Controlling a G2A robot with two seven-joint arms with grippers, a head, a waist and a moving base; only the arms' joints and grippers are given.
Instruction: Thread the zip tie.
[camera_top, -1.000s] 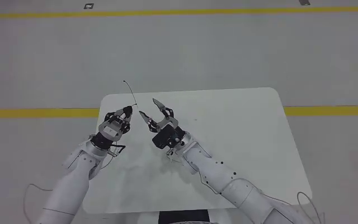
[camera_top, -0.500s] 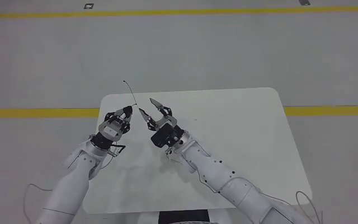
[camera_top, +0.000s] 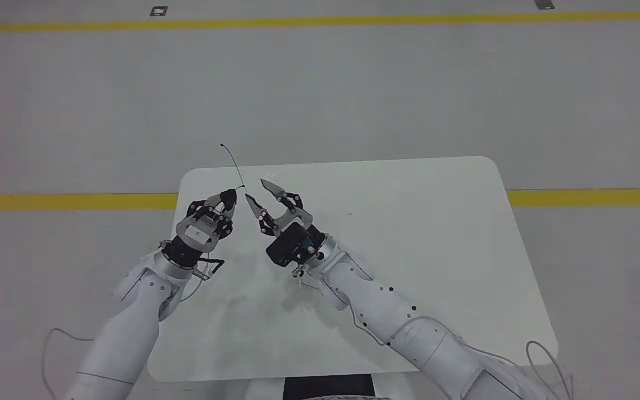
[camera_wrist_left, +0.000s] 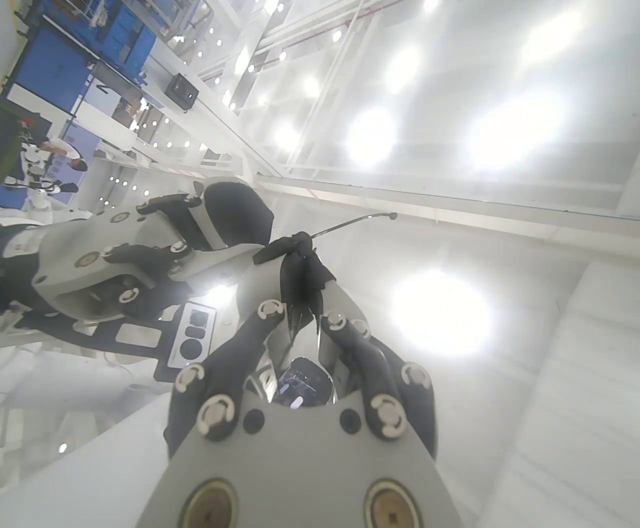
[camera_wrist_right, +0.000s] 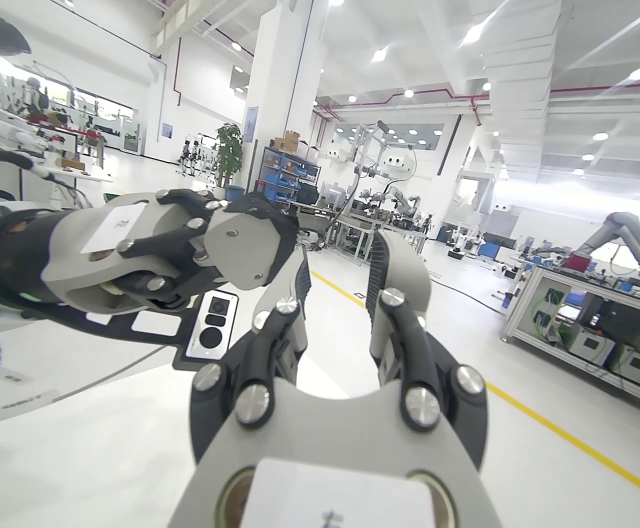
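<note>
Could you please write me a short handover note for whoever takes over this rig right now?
Left gripper: shut on the zip tie, held above the white table near its far left corner. The strap's free end sticks out beyond the fingers.
Right gripper: open and empty, close beside the left one, fingers pointing towards the strap.
Done: the zip tie is picked up and held.
Left: no loop shows, so threading is not yet done. The right gripper probably needs to take the free end and thread it.
</note>
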